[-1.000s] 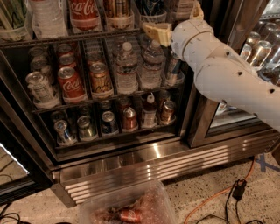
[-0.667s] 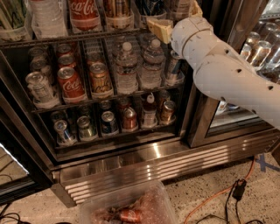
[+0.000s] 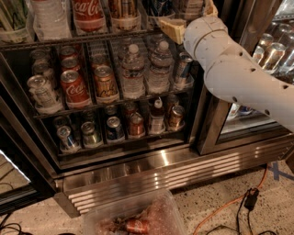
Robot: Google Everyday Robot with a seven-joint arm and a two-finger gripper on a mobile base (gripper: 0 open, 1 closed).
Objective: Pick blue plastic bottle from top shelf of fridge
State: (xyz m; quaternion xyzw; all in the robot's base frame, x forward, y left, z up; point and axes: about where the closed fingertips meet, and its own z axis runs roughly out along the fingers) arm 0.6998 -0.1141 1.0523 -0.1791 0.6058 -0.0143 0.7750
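The fridge (image 3: 183, 170) stands open in front of me, with wire racks of cans and bottles. The top shelf (image 3: 69, 41) runs along the upper edge of the view. Only the dark lower part of the blue plastic bottle (image 3: 158, 8) shows there, right of the red Coca-Cola bottle (image 3: 89, 13); its label is cut off. My gripper (image 3: 190, 17) is at the shelf's right end, just right of the blue bottle and level with the front rail. It is open, with one yellowish finger (image 3: 171, 28) below the bottle's base and the other further right. It holds nothing.
Clear water bottles (image 3: 133, 73) and cans (image 3: 73, 89) fill the middle rack, and more cans (image 3: 136, 125) the bottom one. My white arm (image 3: 239, 78) crosses the steel door post (image 3: 211, 124). A clear plastic bin (image 3: 138, 215) and an orange cable (image 3: 229, 204) lie on the floor.
My gripper has moved slightly up and to the right, closer in at the top shelf's front rail. Nothing on the racks has moved.
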